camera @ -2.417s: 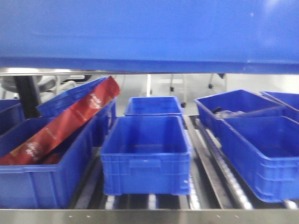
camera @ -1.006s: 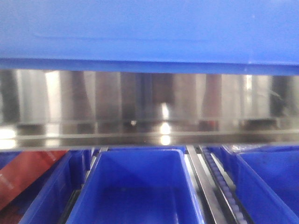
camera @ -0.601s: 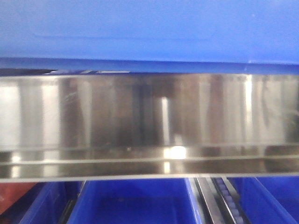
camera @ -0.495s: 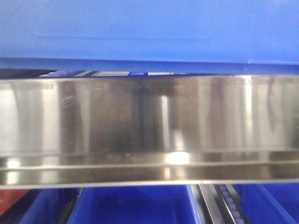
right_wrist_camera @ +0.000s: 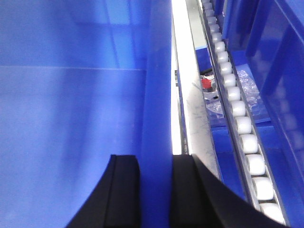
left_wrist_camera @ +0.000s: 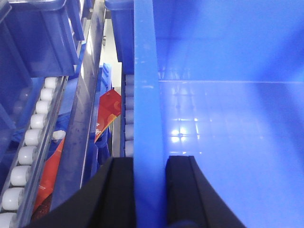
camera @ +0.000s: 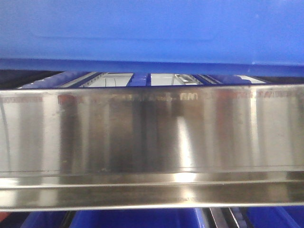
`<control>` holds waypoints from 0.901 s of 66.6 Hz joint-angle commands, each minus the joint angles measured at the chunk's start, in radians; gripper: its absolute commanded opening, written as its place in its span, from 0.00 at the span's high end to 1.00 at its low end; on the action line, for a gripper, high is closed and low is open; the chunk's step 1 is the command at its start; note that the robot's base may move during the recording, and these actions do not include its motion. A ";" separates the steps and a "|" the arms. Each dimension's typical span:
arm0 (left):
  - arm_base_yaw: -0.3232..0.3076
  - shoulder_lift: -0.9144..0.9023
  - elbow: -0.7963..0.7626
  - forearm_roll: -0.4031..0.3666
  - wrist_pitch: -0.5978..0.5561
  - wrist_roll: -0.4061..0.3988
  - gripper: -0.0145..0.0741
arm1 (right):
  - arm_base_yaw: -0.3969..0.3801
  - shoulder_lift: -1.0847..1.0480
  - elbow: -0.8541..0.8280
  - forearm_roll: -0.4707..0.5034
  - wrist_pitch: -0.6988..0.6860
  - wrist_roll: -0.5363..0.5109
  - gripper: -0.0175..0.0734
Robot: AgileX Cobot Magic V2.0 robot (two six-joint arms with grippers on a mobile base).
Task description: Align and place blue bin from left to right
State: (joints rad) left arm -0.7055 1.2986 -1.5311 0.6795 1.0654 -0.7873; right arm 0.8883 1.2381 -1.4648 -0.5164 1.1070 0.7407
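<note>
- One blue bin (camera: 152, 28) – its smooth side wall fills the whole top of the front view, bottom edge level. It hangs above the rack's steel beam (camera: 152, 142) with a thin gap between them.
- Long axis looks to run side to side, from one gripper to the other. The open top faces up, and both wrist views look down into the bare inside (left_wrist_camera: 228, 118) (right_wrist_camera: 71, 118).
- Two grippers, one per end wall.
- Left gripper (left_wrist_camera: 148, 164): narrow, clamped on the bin's left wall, one black finger outside and one inside.
- Right gripper (right_wrist_camera: 156, 161): same hold on the right wall, fingers tight against both faces.
- Roller tracks: two in the left wrist view (left_wrist_camera: 28, 142) and one in the right wrist view (right_wrist_camera: 237, 109), all with white rollers.
- Other blue bins (left_wrist_camera: 42, 33) (right_wrist_camera: 275, 57) sit beside the tracks, and more show at the bottom edge of the front view (camera: 137, 219) – total count unclear.
- Red packet (left_wrist_camera: 107, 111) sits below the left tracks.
- One clear plastic bag (right_wrist_camera: 247, 80) and one small red item (right_wrist_camera: 205, 84) lie below the right track.
</note>
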 commanded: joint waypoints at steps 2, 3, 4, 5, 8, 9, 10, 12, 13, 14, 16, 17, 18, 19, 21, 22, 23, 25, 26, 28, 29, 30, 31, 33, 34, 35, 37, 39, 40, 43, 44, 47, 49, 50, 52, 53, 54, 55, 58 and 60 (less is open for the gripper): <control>-0.009 -0.018 -0.011 0.048 -0.071 0.005 0.96 | 0.004 -0.015 -0.010 -0.039 -0.067 -0.018 0.89; -0.009 -0.018 -0.011 0.048 -0.071 0.005 0.96 | 0.004 -0.015 -0.010 -0.039 -0.067 -0.018 0.89; -0.009 -0.018 -0.011 0.048 -0.071 0.005 0.96 | 0.004 -0.015 -0.010 -0.039 -0.067 -0.018 0.89; -0.009 -0.018 -0.011 0.048 -0.071 0.005 0.96 | 0.004 -0.015 -0.010 -0.039 -0.067 -0.018 0.89; -0.009 -0.018 -0.011 0.048 -0.071 0.005 0.96 | 0.004 -0.015 -0.010 -0.039 -0.067 -0.018 0.89; -0.009 -0.018 -0.011 0.048 -0.071 0.005 0.96 | 0.004 -0.015 -0.010 -0.039 -0.067 -0.018 0.89; -0.009 -0.018 -0.011 0.048 -0.071 0.005 0.96 | 0.004 -0.015 -0.010 -0.039 -0.067 -0.018 0.89; -0.009 -0.018 -0.011 0.048 -0.071 0.005 0.96 | 0.004 -0.015 -0.010 -0.039 -0.067 -0.018 0.89; -0.009 -0.018 -0.011 0.048 -0.071 0.005 0.96 | 0.004 -0.015 -0.010 -0.039 -0.067 -0.018 0.89; -0.009 -0.018 -0.011 0.048 -0.071 0.005 0.96 | 0.004 -0.015 -0.010 -0.039 -0.067 -0.018 0.89; -0.009 -0.018 -0.011 0.048 -0.071 0.005 0.96 | 0.004 -0.015 -0.010 -0.039 -0.067 -0.018 0.89; -0.009 -0.018 -0.011 0.048 -0.071 0.005 0.96 | 0.004 -0.015 -0.010 -0.039 -0.067 -0.018 0.89; -0.009 -0.018 -0.011 0.048 -0.071 0.005 0.96 | 0.004 -0.015 -0.010 -0.039 -0.067 -0.018 0.89; -0.009 -0.018 -0.011 0.048 -0.071 0.005 0.96 | 0.004 -0.015 -0.010 -0.039 -0.067 -0.018 0.89; -0.009 -0.018 -0.011 0.048 -0.071 0.005 0.96 | 0.004 -0.015 -0.010 -0.039 -0.067 -0.018 0.89; -0.009 -0.018 -0.011 0.048 -0.071 0.005 0.96 | 0.004 -0.015 -0.010 -0.039 -0.067 -0.018 0.89; -0.009 -0.018 -0.011 0.048 -0.071 0.005 0.96 | 0.004 -0.015 -0.010 -0.039 -0.067 -0.018 0.89; -0.009 -0.018 -0.011 0.048 -0.071 0.005 0.96 | 0.004 -0.015 -0.010 -0.039 -0.067 -0.018 0.89; -0.009 -0.018 -0.011 0.048 -0.071 0.005 0.96 | 0.004 -0.015 -0.010 -0.039 -0.067 -0.018 0.89; -0.009 -0.018 -0.011 0.048 -0.071 0.005 0.96 | 0.004 -0.015 -0.010 -0.039 -0.067 -0.018 0.89; -0.009 -0.018 -0.011 0.048 -0.071 0.005 0.96 | 0.004 -0.015 -0.010 -0.039 -0.067 -0.018 0.89; -0.009 -0.018 -0.011 0.048 -0.071 0.005 0.96 | 0.004 -0.015 -0.010 -0.039 -0.067 -0.018 0.89; -0.009 -0.018 -0.011 0.048 -0.071 0.005 0.96 | 0.004 -0.015 -0.010 -0.039 -0.067 -0.018 0.89; -0.009 -0.018 -0.011 0.048 -0.071 0.005 0.96 | 0.004 -0.015 -0.010 -0.039 -0.069 -0.018 0.89; -0.009 -0.018 -0.011 0.048 -0.073 0.005 0.96 | 0.004 -0.015 -0.010 -0.039 -0.072 -0.018 0.89; -0.009 -0.018 -0.011 0.048 -0.078 0.005 0.96 | 0.004 -0.015 -0.010 -0.039 -0.077 -0.018 0.89; -0.009 -0.018 -0.011 0.048 -0.089 0.005 0.96 | 0.004 -0.015 -0.010 -0.039 -0.084 -0.018 0.89; -0.009 -0.018 -0.011 0.048 -0.098 0.005 0.96 | 0.004 -0.015 -0.010 -0.039 -0.091 -0.018 0.89; -0.009 -0.018 -0.011 0.048 -0.102 0.005 0.96 | 0.004 -0.015 -0.010 -0.039 -0.098 -0.018 0.89; -0.009 -0.018 -0.011 0.048 -0.112 0.005 0.96 | 0.004 -0.015 -0.010 -0.039 -0.112 -0.018 0.89; -0.009 -0.018 -0.011 0.048 -0.112 0.005 0.96 | 0.004 -0.015 -0.010 -0.039 -0.114 -0.018 0.89; -0.009 -0.018 -0.011 0.048 -0.112 0.005 0.96 | 0.004 -0.015 -0.010 -0.039 -0.123 -0.018 0.89; -0.009 -0.018 -0.011 0.048 -0.112 0.005 0.96 | 0.004 -0.015 -0.010 -0.039 -0.123 -0.018 0.89; -0.009 -0.018 -0.011 0.048 -0.114 0.005 0.96 | 0.004 -0.015 -0.010 -0.039 -0.121 -0.018 0.89; -0.009 -0.018 -0.011 0.048 -0.116 0.005 0.96 | 0.004 -0.015 -0.010 -0.039 -0.121 -0.018 0.89; -0.009 -0.018 -0.011 0.048 -0.118 0.005 0.96 | 0.004 -0.015 -0.010 -0.037 -0.121 -0.018 0.89; -0.009 -0.018 -0.011 0.046 -0.118 0.005 0.96 | 0.004 -0.015 -0.010 -0.035 -0.121 -0.018 0.89; -0.009 -0.018 -0.011 0.046 -0.118 0.005 0.96 | 0.004 -0.015 -0.010 -0.030 -0.116 -0.018 0.89; -0.009 -0.018 -0.011 0.046 -0.115 0.005 0.96 | 0.004 -0.011 -0.012 -0.014 -0.104 -0.018 0.89; -0.007 -0.018 -0.011 0.046 -0.115 0.005 0.96 | 0.002 -0.007 -0.012 -0.012 -0.093 -0.018 0.89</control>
State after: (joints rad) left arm -0.7055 1.2986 -1.5311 0.6931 1.0499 -0.7873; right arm 0.8883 1.2381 -1.4648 -0.5246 1.0844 0.7407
